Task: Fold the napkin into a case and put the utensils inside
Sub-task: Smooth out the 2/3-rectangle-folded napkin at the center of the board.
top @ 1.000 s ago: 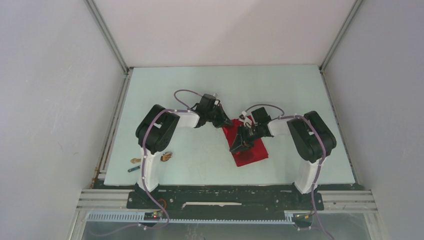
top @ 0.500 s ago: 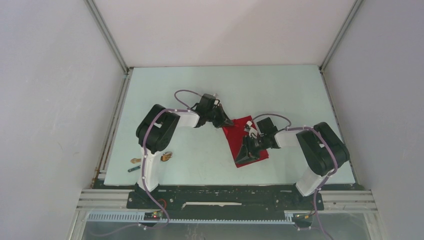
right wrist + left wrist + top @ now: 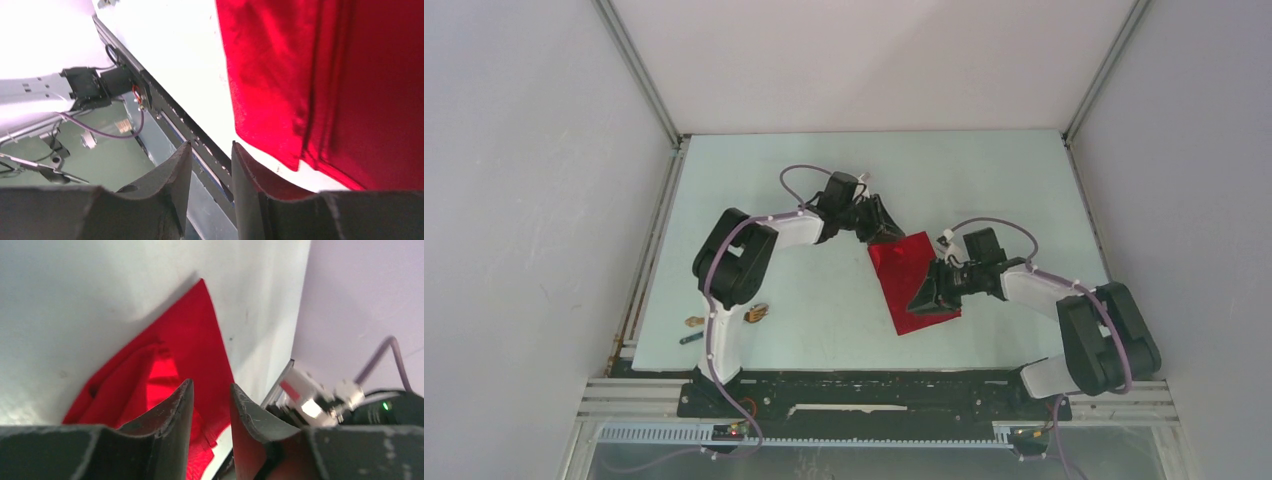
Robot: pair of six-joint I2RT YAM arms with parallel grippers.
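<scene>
**Napkin lies as a slanted rectangle, the right gripper still above its near part**

Napkin sits right of the table's middle, a slanted rectangle running from far-left to near-right. A second ago the right gripper lay across its middle and hid much of it. Since then the right arm has swung outward and nearer, and the gripper now hovers a little above the cloth's near part, its fingers a narrow gap apart with nothing in them. The left gripper has shifted a little toward the far corner. Its fingers are likewise slightly apart, with red cloth showing through the gap but no pinch that I can make out.

My reading is that the fold has been laid and the pressing hand is off it, so the cloth is close to being the case. Whether an open pocket exists cannot be told.

Up close the cloth is thin, bright red and faintly glossy, with soft lengthwise creases and several stacked layers stepping out at its near end. The far corner comes to a clean point.

The wooden fork and the teal stick lie unmoved near the left arm's base, well apart from the cloth on the pale, matte table.
</scene>
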